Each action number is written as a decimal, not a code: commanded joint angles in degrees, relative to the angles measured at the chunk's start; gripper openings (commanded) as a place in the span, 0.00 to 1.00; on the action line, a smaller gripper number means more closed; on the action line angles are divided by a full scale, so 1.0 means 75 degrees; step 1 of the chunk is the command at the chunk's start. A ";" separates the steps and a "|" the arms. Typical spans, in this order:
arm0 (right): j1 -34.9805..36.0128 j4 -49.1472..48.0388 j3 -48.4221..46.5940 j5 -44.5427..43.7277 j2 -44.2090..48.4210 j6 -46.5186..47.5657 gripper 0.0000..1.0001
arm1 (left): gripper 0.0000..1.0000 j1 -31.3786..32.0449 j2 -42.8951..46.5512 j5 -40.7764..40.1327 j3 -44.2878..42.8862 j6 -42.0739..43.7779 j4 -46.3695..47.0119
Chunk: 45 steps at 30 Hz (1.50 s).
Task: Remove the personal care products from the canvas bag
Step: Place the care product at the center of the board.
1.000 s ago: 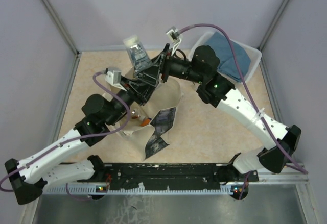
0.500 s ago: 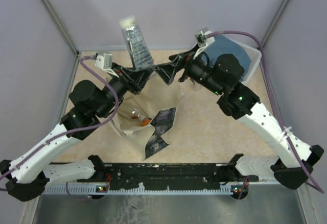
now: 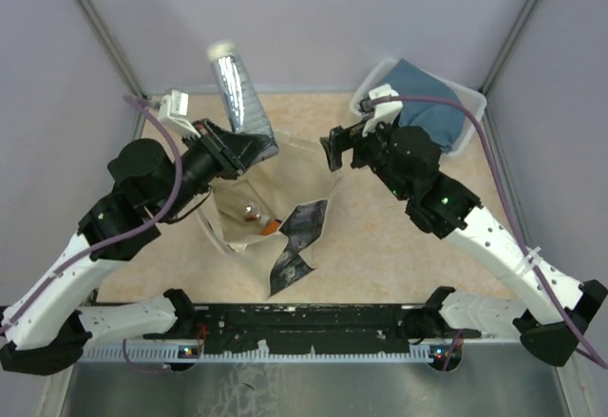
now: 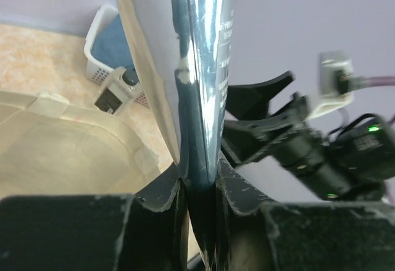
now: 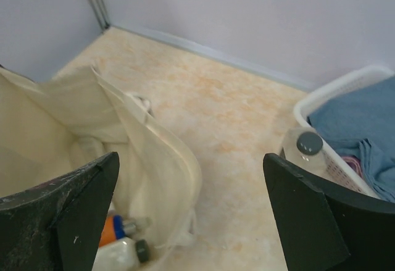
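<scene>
My left gripper (image 3: 250,147) is shut on the bottom end of a dark glossy tube (image 3: 237,94) with a white cap and holds it up above the canvas bag's (image 3: 294,175) back rim. In the left wrist view the tube (image 4: 203,67) rises from between the closed fingers of the left gripper (image 4: 199,181). My right gripper (image 3: 340,148) is open and empty, just right of the bag's rim; in the right wrist view it (image 5: 190,157) hangs over the table beside the bag (image 5: 154,154). Inside the bag lie a blue-and-orange bottle (image 5: 111,229) and a white bottle with a dark cap (image 5: 123,254).
A white plastic basket (image 3: 470,104) with a blue cloth (image 3: 432,99) stands at the back right. A clear bottle with a dark cap (image 5: 307,150) stands against the basket's (image 5: 345,86) near side. The bag's dark printed panel (image 3: 299,232) faces the front.
My left gripper has carried the tube up and to the left, out over the bag's back rim. My right gripper has drawn back to the right, away from the bag's mouth.
</scene>
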<state>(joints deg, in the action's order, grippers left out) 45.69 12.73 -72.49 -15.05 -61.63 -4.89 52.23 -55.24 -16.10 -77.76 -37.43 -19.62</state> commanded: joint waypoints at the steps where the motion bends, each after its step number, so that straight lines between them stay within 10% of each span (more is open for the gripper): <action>1: 0.0000 -0.0748 0.0990 -0.0509 0.0473 0.0877 0.99 | 0.00 -0.0040 0.0128 -0.0271 -0.1145 -0.1280 -0.1343; 12: 0.0977 -0.1905 0.2818 -0.1640 0.1147 0.2231 0.99 | 0.00 -0.0144 -0.0850 0.1656 -0.2400 -0.3693 -0.3805; 17: 0.1241 -0.3090 0.3666 -0.1712 0.1664 0.3065 0.99 | 0.00 -0.1258 -0.0833 0.5210 -0.0218 -0.5277 -0.1308; 27: 0.1305 -0.7918 0.7059 0.0802 0.2595 0.6055 0.97 | 0.00 -0.2556 -0.1115 0.7790 0.0434 -0.6741 0.0216; 45: 0.1642 -0.7754 0.5105 0.2523 0.0980 0.6643 0.84 | 0.00 -0.3635 -0.1113 0.9355 -0.0572 -0.6413 -0.1198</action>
<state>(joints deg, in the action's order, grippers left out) 57.01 -39.97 -28.97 -0.75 -51.22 41.93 25.23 -66.02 51.68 -82.52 -85.69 -31.55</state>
